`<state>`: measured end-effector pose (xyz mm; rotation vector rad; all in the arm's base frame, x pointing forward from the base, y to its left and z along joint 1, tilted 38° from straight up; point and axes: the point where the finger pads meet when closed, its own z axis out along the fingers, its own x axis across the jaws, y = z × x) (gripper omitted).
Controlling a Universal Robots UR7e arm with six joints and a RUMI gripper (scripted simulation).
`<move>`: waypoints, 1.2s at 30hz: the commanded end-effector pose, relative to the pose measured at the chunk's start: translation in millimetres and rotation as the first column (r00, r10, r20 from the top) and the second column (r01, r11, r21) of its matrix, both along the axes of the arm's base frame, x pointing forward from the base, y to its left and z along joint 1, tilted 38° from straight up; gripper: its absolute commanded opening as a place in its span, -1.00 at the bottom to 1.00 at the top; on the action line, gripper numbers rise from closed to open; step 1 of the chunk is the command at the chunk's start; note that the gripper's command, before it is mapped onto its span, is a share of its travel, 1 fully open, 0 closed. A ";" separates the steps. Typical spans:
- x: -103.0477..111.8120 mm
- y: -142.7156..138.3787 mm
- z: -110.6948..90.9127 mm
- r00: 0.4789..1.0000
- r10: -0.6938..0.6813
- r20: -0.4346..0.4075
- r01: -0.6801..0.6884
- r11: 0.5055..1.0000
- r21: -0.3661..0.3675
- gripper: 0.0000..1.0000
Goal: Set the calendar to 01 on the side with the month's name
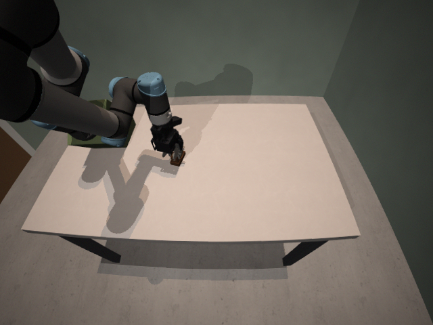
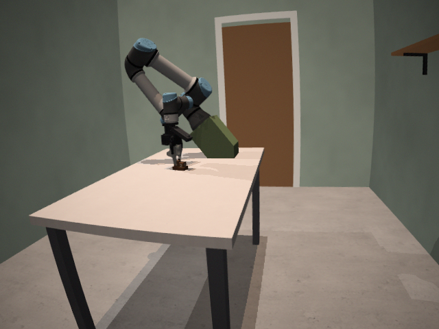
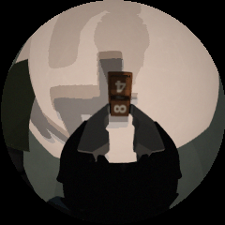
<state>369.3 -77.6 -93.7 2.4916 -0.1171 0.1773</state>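
Note:
My gripper (image 1: 176, 152) (image 2: 178, 158) (image 3: 119, 104) is at the back left of the table, straight down over the small brown calendar tray (image 1: 178, 162) (image 2: 180, 167) (image 3: 119, 74). It is shut on a brown cube; in the wrist view the face turned to the camera shows an 8 (image 3: 119, 109). The cube is at the tray, and I cannot tell whether it rests flat in it. Just beyond it, a second brown cube (image 3: 119, 85) sits in the tray and shows a 4. The month's name is not visible in any view.
The white table (image 1: 244, 175) (image 2: 159, 205) bears only the tray. The arm's green base block (image 1: 101, 105) (image 2: 212, 140) stands at the table's back left corner, close behind the gripper. A brown door (image 2: 258, 102) is behind the table.

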 end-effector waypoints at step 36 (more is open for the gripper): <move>0.9 -4.2 -5.5 1.000 0.000 0.001 0.000 1.000 0.000 -0.80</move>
